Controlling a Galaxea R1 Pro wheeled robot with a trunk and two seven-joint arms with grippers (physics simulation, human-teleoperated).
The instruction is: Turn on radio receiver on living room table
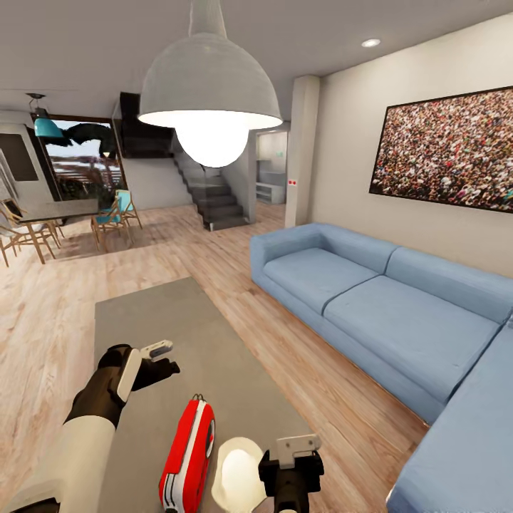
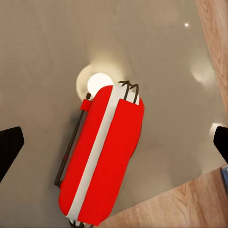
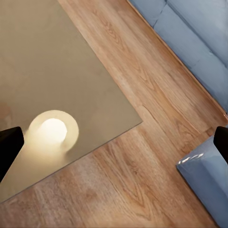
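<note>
1. Living room (image 1: 214,242): light wood floor (image 1: 64,313), a crowd photo (image 1: 449,149) on the beige wall, and a white dome pendant lamp (image 1: 210,92) hanging above the bench.
2. Blue L-shaped sofa (image 1: 399,313) sits on the right hand's outer side, well apart from the bench, with a strip of floor between. In the right wrist view the sofa (image 3: 190,42) runs past the bench corner.
3. Bench (image 1: 185,335): low, long, grey glassy top. It extends away from both hands. The lamp's reflection (image 1: 239,470) lies on it just beside the right hand.
4. Radio receiver (image 1: 187,456): red with a white band, standing on edge on the bench, between the two hands, nearer the left one. In the left wrist view the radio receiver (image 2: 102,156) lies directly below the left hand, centred between its fingers, not touched; a thin dark strap runs along one side.
5. Left hand (image 1: 162,358): hovers above the bench, directly over the radio; fingers spread wide, nothing held.
6. Right hand (image 1: 299,456): above the bench's near corner, beside the radio; fingers spread wide, nothing held.
</note>
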